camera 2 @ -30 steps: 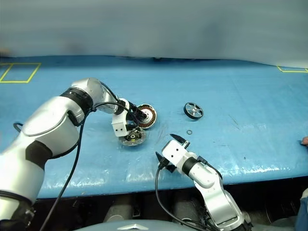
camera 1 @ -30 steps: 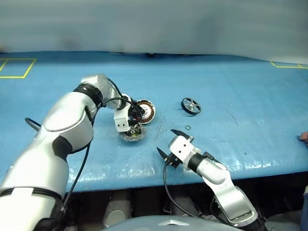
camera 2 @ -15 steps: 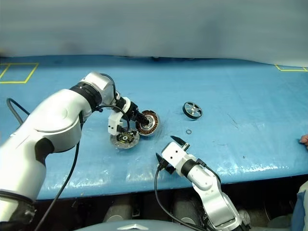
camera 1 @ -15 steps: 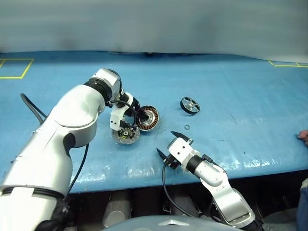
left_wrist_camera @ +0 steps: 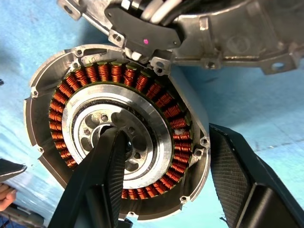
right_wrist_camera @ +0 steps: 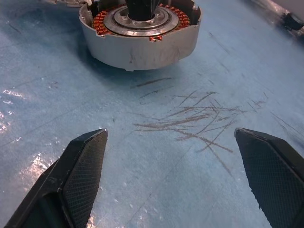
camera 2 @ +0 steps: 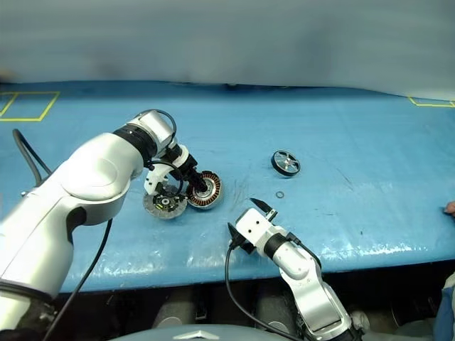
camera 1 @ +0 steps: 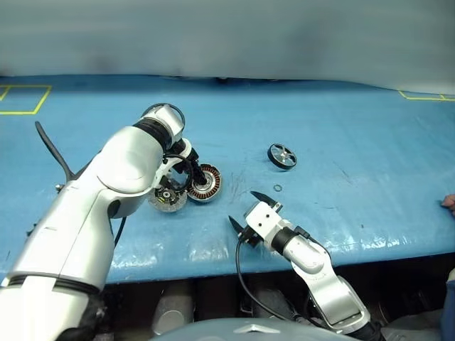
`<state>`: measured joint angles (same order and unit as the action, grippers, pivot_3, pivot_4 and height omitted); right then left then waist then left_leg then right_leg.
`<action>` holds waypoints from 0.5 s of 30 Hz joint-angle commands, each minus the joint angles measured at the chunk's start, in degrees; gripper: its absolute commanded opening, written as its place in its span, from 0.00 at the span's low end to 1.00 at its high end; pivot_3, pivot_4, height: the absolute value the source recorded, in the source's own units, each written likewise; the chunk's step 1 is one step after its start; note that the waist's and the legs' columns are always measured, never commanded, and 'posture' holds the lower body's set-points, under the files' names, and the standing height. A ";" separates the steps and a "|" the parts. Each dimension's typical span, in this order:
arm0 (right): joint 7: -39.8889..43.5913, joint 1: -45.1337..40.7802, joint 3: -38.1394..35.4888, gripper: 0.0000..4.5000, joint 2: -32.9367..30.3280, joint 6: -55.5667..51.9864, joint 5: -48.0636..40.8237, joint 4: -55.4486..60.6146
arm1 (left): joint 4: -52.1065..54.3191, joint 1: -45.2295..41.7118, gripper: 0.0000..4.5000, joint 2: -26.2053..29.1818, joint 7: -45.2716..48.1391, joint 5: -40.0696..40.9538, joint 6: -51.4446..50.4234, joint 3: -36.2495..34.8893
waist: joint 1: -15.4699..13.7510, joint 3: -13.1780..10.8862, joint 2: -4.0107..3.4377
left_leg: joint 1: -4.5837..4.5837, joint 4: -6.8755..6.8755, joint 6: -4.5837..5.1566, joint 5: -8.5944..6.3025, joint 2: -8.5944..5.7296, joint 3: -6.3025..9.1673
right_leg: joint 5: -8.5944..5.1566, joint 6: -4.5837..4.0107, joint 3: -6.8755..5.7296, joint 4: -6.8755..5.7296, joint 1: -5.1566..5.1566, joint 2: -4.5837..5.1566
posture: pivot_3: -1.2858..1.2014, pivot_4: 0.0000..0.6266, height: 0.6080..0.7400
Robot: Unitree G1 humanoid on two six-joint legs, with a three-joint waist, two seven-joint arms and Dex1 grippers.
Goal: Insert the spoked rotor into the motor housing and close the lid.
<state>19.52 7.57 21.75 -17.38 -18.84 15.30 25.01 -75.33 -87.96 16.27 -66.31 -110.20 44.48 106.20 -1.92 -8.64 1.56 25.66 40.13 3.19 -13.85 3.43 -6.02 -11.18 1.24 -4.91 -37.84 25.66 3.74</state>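
Between the fingers of the left hand (left_wrist_camera: 161,190), gripped by its rigid wall, the motor housing (left_wrist_camera: 118,133) seems heavy, its copper windings fragile.

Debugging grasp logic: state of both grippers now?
Left gripper: shut on the motor housing, one finger in its hollow centre, one outside the rim.
Right gripper: open, holding nothing, above the blue table.

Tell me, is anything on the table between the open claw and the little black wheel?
Only a tiny ring lies on the blue table between the right gripper and the spoked rotor. It is flat and small, so it probably won't block the way.
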 commanded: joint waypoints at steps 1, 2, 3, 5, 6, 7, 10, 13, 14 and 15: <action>-1.80 1.51 0.05 1.00 0.99 1.51 0.31 1.63 | -1.83 -3.32 0.70 -0.97 -0.36 0.43 -0.66 -0.27 | -0.10 0.00 0.00 | 0.00 0.00 0.00 0.00 -0.01 0.00 | 0.00 0.00 0.01 0.01 0.00 0.02 | 0.52 0.24 1.00; -2.07 2.08 0.09 1.00 1.08 1.52 0.45 1.66 | -2.00 -3.52 0.78 -1.13 -0.04 0.64 -0.49 -0.38 | -0.06 0.00 0.00 | 0.00 0.00 0.01 -0.01 -0.02 0.00 | -0.01 -0.01 0.00 0.02 -0.01 0.03 | 0.52 0.24 1.00; -2.21 2.50 0.16 1.00 1.10 1.56 0.59 1.59 | -2.19 -3.74 0.85 -1.12 0.44 1.22 -0.37 -0.86 | -0.03 0.00 0.00 | 0.00 0.00 0.02 -0.01 -0.02 -0.01 | -0.01 -0.01 0.01 0.02 -0.01 0.03 | 0.52 0.24 1.00; -2.23 2.85 0.16 1.00 1.10 1.69 0.76 1.46 | -2.38 -4.04 0.99 -0.96 0.99 1.92 -0.30 -1.41 | 0.09 0.00 0.00 | -0.01 0.00 0.02 -0.01 -0.02 -0.02 | -0.01 -0.02 0.01 0.02 -0.01 0.04 | 0.52 0.24 1.00; -2.19 2.91 0.10 1.00 1.06 1.79 0.75 1.44 | -2.42 -4.15 0.99 -0.88 1.09 2.14 -0.33 -1.53 | 0.21 0.00 0.00 | -0.03 0.01 0.02 -0.01 -0.01 -0.02 | -0.02 -0.03 0.01 0.00 -0.01 0.05 | 0.52 0.24 1.00; -2.12 2.84 0.04 1.00 1.01 1.83 0.69 1.42 | -2.41 -4.31 0.99 -0.64 1.04 2.36 -0.01 -1.64 | 0.26 0.00 0.00 | -0.04 0.03 0.02 -0.01 0.00 -0.03 | -0.02 -0.03 0.01 -0.01 -0.01 0.05 | 0.52 0.24 1.00; -1.18 1.28 -0.20 1.00 0.45 2.12 0.26 0.62 | -2.27 -5.31 0.99 0.82 -0.06 4.74 0.31 -3.85 | 0.33 0.00 0.00 | -0.06 0.04 0.01 0.00 0.02 -0.02 | -0.03 -0.06 0.01 -0.06 -0.01 0.05 | 0.52 0.24 1.00; 0.69 -1.00 -0.12 1.00 -0.59 2.73 -0.29 -0.70 | -2.02 -6.75 0.99 3.31 -0.94 7.39 1.90 -6.54 | 0.58 -0.02 0.04 | -0.06 0.07 0.01 0.00 0.02 -0.01 | -0.03 -0.06 0.02 -0.08 -0.01 0.05 | 0.52 0.24 1.00; 1.29 -1.64 -0.11 1.00 -0.97 2.98 -0.49 -1.13 | -1.80 -7.17 0.99 4.10 -1.23 7.77 2.84 -6.91 | 0.63 -0.03 0.05 | -0.06 0.07 0.01 0.00 0.02 -0.02 | -0.02 -0.05 0.01 -0.07 -0.01 0.05 | 0.52 0.24 1.00; 1.96 -2.35 -0.11 1.00 -1.41 3.25 -0.62 -1.58 | -1.58 -7.52 0.99 5.08 -1.76 8.90 3.30 -8.06 | 0.64 -0.03 0.05 | -0.06 0.07 0.01 0.00 0.02 -0.02 | -0.02 -0.05 0.01 -0.07 -0.01 0.05 | 0.52 0.24 1.00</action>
<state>20.49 5.90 21.91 -18.39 -17.14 15.26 22.93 -76.41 -93.04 19.87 -66.57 -102.74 46.72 99.93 -1.28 -8.66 1.60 25.59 40.20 3.21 -13.86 3.44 -6.03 -11.19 1.20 -4.91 -37.91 25.64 3.79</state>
